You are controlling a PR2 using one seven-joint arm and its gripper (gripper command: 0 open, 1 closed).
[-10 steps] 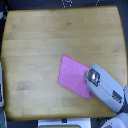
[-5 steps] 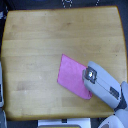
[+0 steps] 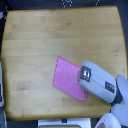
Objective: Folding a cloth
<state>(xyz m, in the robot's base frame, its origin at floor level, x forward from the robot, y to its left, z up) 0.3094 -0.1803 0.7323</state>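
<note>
The cloth point(image 3: 69, 78) lay flat, turned slightly, lower right of centre on the wooden tabletop point(image 3: 45, 40). The gripper point(image 3: 83, 76) sat over its right edge, probably to catch that side for folding; whether clenched, I couldn't tell.

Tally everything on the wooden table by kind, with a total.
Pink rectangular fabric cloth: 1
Grey robot gripper at the cloth's edge on the exterior view's right: 1
Total: 2, on the light wooden table.
</note>
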